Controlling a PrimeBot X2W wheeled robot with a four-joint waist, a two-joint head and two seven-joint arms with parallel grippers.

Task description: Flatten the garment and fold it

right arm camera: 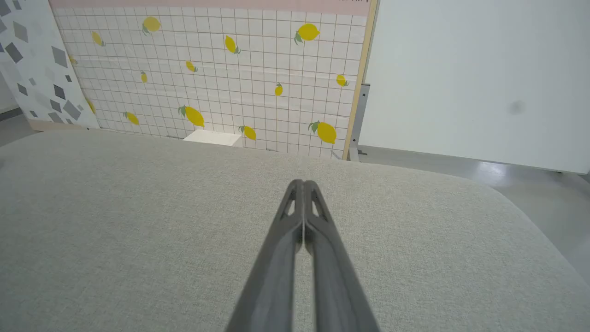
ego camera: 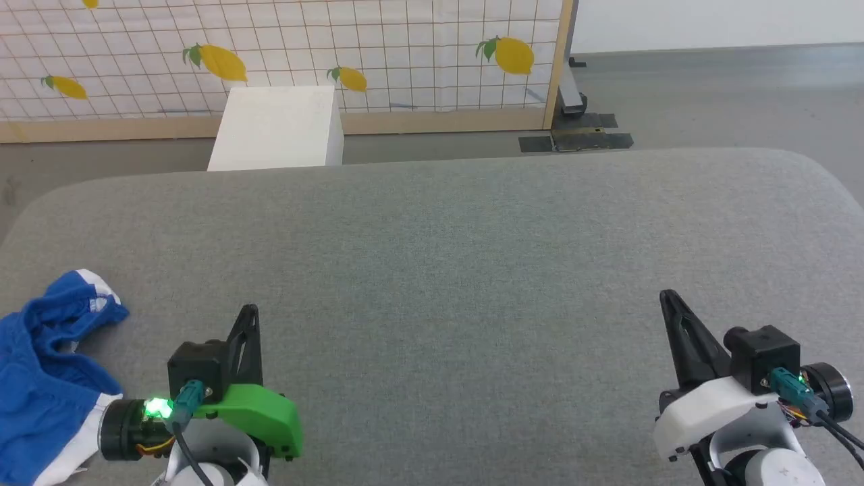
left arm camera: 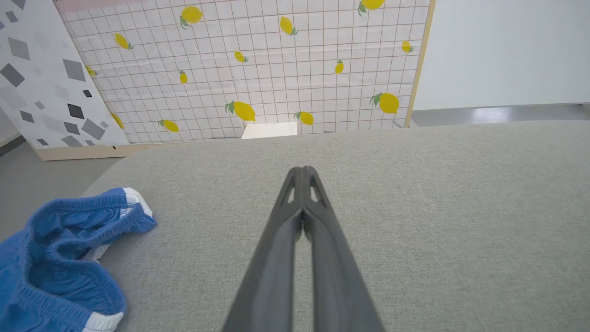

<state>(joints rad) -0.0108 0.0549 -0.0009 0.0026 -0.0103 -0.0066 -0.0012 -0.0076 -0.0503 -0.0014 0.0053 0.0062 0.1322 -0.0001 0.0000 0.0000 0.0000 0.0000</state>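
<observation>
The garment (ego camera: 44, 368) is a crumpled royal-blue cloth with white bands, lying at the near left edge of the grey padded table (ego camera: 445, 256). In the left wrist view the garment (left arm camera: 60, 258) is bunched at the lower left. My left gripper (ego camera: 250, 312) is shut and empty, a little to the right of the garment and apart from it; its fingertips meet over bare table in the left wrist view (left arm camera: 303, 171). My right gripper (ego camera: 668, 297) is shut and empty at the near right, far from the garment, with its tips together in the right wrist view (right arm camera: 303, 184).
A white box (ego camera: 277, 128) stands on the floor behind the table's far edge. Behind it runs a lemon-print grid panel (ego camera: 378, 47) with a wooden frame. A dark metal base (ego camera: 574, 138) sits on the floor at the back right.
</observation>
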